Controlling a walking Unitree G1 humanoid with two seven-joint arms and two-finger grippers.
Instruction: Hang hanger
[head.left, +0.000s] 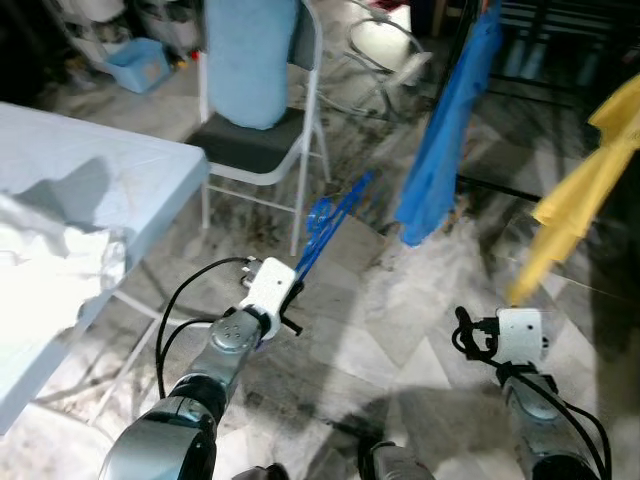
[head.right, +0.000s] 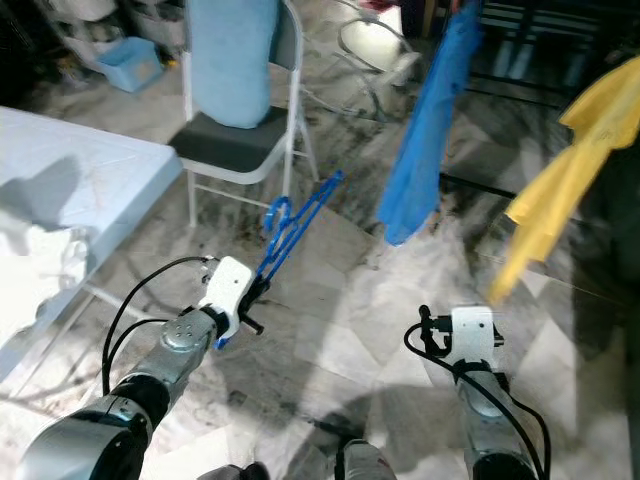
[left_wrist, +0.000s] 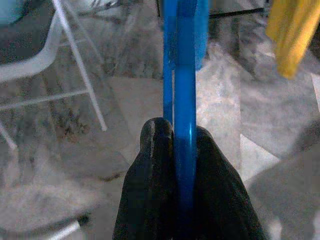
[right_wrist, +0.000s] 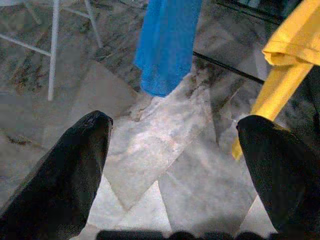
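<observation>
A blue plastic hanger (head.left: 335, 220) sticks forward from my left gripper (left_wrist: 182, 140), which is shut on its lower end; the hanger's hook (head.right: 278, 215) curls to the left side. The hanger points towards a blue garment (head.left: 445, 140) that hangs ahead of me. My left arm is raised at centre left over the marble floor. My right gripper (right_wrist: 175, 140) is held low at the right, open, with nothing between its black fingers (right_wrist: 80, 155). It points at the floor below the blue garment (right_wrist: 167, 45) and a yellow garment (right_wrist: 287, 60).
A grey folding chair (head.left: 255, 150) with a light blue cloth over its back stands ahead to the left. A table (head.left: 90, 175) under a pale blue cover, with a white cloth (head.left: 50, 255) on it, is at my left. The yellow garment (head.left: 580, 190) hangs at the right.
</observation>
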